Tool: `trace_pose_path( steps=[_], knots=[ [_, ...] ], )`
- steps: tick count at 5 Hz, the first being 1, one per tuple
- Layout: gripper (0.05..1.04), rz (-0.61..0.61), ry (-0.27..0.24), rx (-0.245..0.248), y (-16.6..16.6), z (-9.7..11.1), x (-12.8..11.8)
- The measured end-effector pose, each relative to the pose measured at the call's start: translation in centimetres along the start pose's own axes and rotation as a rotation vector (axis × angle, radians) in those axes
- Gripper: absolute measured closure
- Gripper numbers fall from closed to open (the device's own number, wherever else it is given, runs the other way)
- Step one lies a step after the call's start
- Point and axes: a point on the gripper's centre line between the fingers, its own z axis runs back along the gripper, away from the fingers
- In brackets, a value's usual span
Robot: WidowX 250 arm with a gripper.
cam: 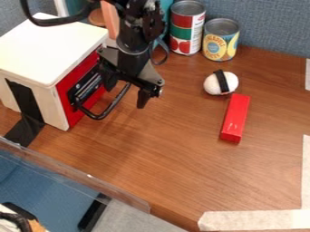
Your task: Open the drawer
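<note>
The gripper (126, 94) hangs at the upper left, in front of the drawer's red face, with its two fingers spread apart. A white-topped wooden box (48, 47) holds the drawer (75, 108), whose front looks flush with the box. From that front a curved black handle (110, 108) sticks out to the right, and its upper end passes between or just behind the fingers. Whether the fingers touch the handle cannot be told. The arm and gripper hide the far part of the drawer front.
Two cans, one red and green (187, 28) and one yellow and blue (221, 40), stand at the back. A white egg-shaped item with a black band (213, 84) and a red block (236, 118) lie right of the gripper. Clear edging (79, 174) borders the table's front left.
</note>
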Motion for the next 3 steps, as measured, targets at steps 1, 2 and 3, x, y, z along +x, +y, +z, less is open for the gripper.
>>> trace_pose_path(
  steps=[1, 2, 3],
  knots=[
    [0.084, 0.017, 0.029, 0.01, 0.4, -1.4, 0.0],
    [0.084, 0.024, 0.046, 0.017, 0.3, -2.0, -0.1],
    [0.11, 0.042, 0.061, 0.022, 0.3, -2.4, -0.2]
  ],
)
